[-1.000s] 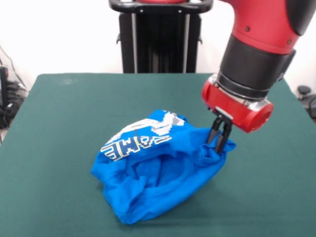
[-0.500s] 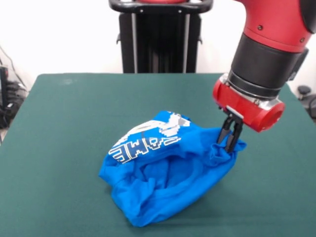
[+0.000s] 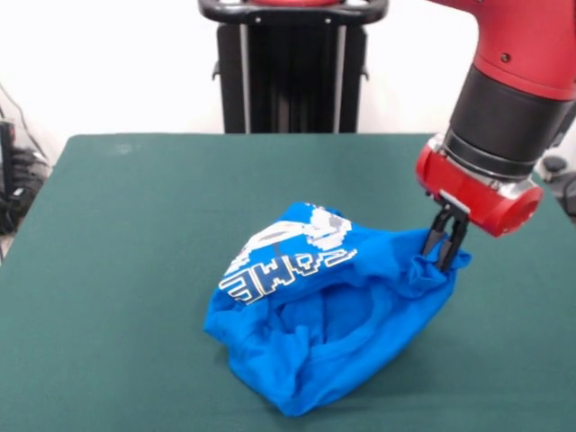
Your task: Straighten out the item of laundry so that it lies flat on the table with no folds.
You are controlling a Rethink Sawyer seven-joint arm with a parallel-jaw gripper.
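From the front, the end effector [image 3: 445, 252] was pinched narrow on a bunched corner of the shirt [image 3: 333, 324], at the cloth's edge toward the picture's right. The shirt lay on the worktop [image 3: 117, 270] a little right of centre and toward the near edge, heaped rather than flat.

The step in hand appeared to be drawing that corner outward to open the heap. To do it well, the pull would best run low and level over the worktop, away from the bulk of the cloth, so that the folds slid out instead of the whole bundle being dragged along. A slow pull should let the felt-like top hold the far end by friction. Lifting too high would likely only hang the cloth in new creases.

The shirt was thin, limp knit, bright blue, with a white blocky print [image 3: 288, 261] showing upside down on its upper fold. A hollow opened in the middle of the heap, with soft rolled ridges round it. The worktop was dark green and matt.

There was no second view to check this against.
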